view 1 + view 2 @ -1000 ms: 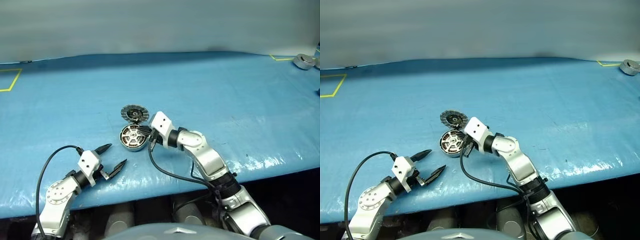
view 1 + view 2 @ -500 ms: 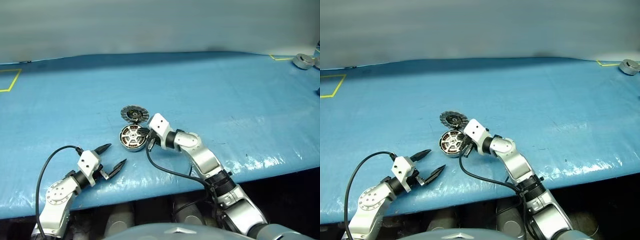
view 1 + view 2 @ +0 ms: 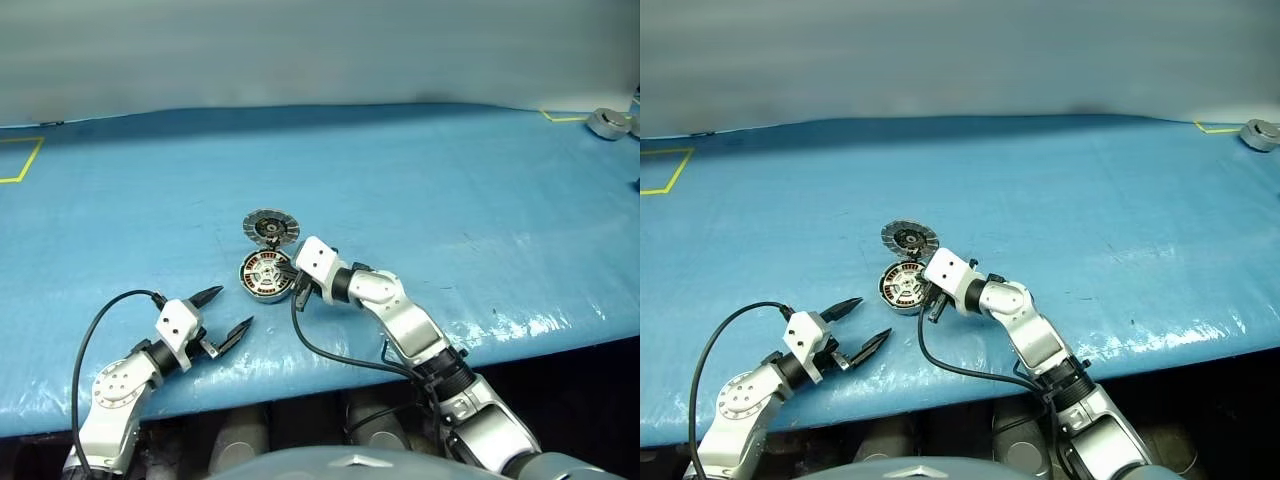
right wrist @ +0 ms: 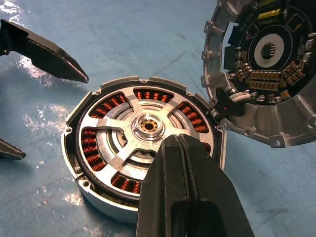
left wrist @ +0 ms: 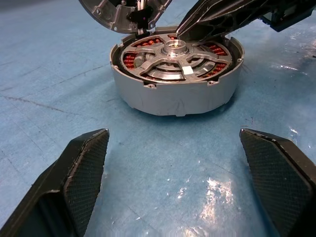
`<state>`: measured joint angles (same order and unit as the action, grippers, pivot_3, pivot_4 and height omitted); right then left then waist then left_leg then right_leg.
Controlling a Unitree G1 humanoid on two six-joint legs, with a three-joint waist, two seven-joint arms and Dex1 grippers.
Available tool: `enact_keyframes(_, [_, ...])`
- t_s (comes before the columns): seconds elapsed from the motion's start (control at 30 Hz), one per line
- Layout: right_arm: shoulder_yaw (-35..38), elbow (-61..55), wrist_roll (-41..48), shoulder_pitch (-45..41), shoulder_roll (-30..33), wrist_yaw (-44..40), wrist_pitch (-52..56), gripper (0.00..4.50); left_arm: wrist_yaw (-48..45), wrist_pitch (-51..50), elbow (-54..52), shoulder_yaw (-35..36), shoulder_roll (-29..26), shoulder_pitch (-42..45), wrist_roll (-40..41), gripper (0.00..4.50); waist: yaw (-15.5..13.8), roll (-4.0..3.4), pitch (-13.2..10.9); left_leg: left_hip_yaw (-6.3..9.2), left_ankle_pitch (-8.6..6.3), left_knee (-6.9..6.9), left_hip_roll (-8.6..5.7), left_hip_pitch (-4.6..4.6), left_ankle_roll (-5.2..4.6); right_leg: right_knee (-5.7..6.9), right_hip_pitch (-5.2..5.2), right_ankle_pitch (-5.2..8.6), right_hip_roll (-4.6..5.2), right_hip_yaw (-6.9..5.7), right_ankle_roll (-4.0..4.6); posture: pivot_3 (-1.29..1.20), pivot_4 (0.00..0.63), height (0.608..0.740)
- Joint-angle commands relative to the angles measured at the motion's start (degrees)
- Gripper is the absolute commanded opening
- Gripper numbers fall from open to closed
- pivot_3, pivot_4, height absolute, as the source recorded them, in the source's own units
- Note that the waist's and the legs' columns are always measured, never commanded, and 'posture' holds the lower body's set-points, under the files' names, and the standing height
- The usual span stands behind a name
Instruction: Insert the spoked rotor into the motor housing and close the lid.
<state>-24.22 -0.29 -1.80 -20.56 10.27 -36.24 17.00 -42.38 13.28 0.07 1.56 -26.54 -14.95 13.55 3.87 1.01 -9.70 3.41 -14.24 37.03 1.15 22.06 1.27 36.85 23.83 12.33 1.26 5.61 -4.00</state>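
Right wrist view first: the right pincer (image 4: 185,195) has its two black fingers pressed flat together, nothing between them, tips resting over the spoked rotor (image 4: 143,148), which already sits down inside the motor housing (image 4: 98,200); copper windings show through the gaps between the spokes; the lid (image 4: 261,74) stands tipped open on its hinge just beside the housing rim, circuit side facing us. Out from there, on the blue table (image 3: 450,180), the left pincer (image 3: 223,316) waits near the housing with its fingers spread wide, holding nothing.

Risks, as I judge them: the closed tips press off-centre on the rotor, so it could tilt and jam rather than seat flat; a sideways shove could slide the whole housing across the slick cover, since nothing braces it; if the lid swings down while the rotor sits proud, it may not close, or could pinch the wires at the hinge.

Count: one rotor; one housing; one hinged lid; two pincers; two grey round parts (image 3: 607,122) far off by the yellow tape.
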Motion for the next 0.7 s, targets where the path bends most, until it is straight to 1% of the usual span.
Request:
enact_keyframes(0.03, [4.11,-6.86,2.35,0.4,1.72,-0.19,1.02,0.02,0.58,1.32,-1.0,0.63,0.28,0.18,-0.19,4.5,-0.04,0.0,0.0,0.0,0.0,0.0,0.0,0.0,0.0,0.0,-0.01,0.0,0.0,0.0,0.0,0.0,0.15,0.74])
enact_keyframes(0.1, [5.95,-8.3,1.61,0.44,4.44,0.17,2.41,0.02,0.63,1.23,-1.03,0.78,0.14,0.38,-0.12,4.5,-0.14,0.01,0.0,0.01,0.0,0.03,0.0,0.0,0.0,0.0,-0.03,0.0,0.0,0.0,0.0,0.0,0.15,0.74])
enact_keyframes(0.23, [9.82,-6.9,-3.19,-0.1,12.73,2.76,2.57,0.02,0.92,1.42,-1.25,1.38,-0.04,-0.56,0.17,4.5,-0.27,0.02,-0.01,-0.03,0.0,0.08,-0.08,-0.01,0.0,-0.04,-0.07,0.0,0.1,0.0,-0.02,0.0,0.15,0.74])
enact_keyframes(0.33, [12.67,-2.95,-3.27,-1.02,14.33,5.1,1.78,0.02,1.44,1.65,-1.2,2.18,0.08,-1.39,0.67,4.5,-0.05,0.03,-0.01,-0.06,0.0,0.03,-0.07,-0.01,0.0,-0.05,-0.03,0.0,0.09,0.01,-0.02,0.0,0.15,0.74])
enact_keyframes(0.43, [15.76,3.91,-2.18,-4.95,11.59,9.16,-1.87,0.02,1.58,1.59,-0.83,3.3,-0.07,-0.91,1.54,4.5,0.36,0.03,-0.03,-0.06,0.0,-0.02,0.01,-0.03,0.0,-0.01,0.0,0.01,-0.02,0.02,0.01,0.0,0.15,0.74])
enact_keyframes(0.5, [16.54,7.95,-0.9,-8.22,9.14,9.55,-3.91,0.02,1.3,1.56,-0.6,4.0,-0.39,-0.47,1.78,4.5,0.55,-0.01,-0.05,-0.06,0.0,0.0,0.04,-0.05,0.0,0.02,0.0,-0.01,-0.08,0.03,0.04,0.0,0.15,0.74])
enact_keyframes(0.63, [14.26,18.32,0.78,-16.09,3.63,5.03,-10.55,0.02,0.99,1.67,-1.64,5.45,-1.17,-1.11,2.02,4.5,1.15,0.0,-0.06,-0.07,0.0,0.02,0.06,-0.07,-0.01,0.02,-0.03,-0.04,-0.1,0.05,0.02,0.0,0.15,0.74])
enact_keyframes(0.7, [13.8,21.73,3.75,-19.2,0.91,-0.21,-11.54,0.02,1.49,1.77,-1.96,5.56,-0.71,-1.18,1.76,4.5,1.03,0.0,-0.06,-0.05,0.0,-0.01,0.05,-0.06,-0.01,0.01,-0.04,-0.14,-0.09,0.04,-0.14,0.0,0.15,0.74])
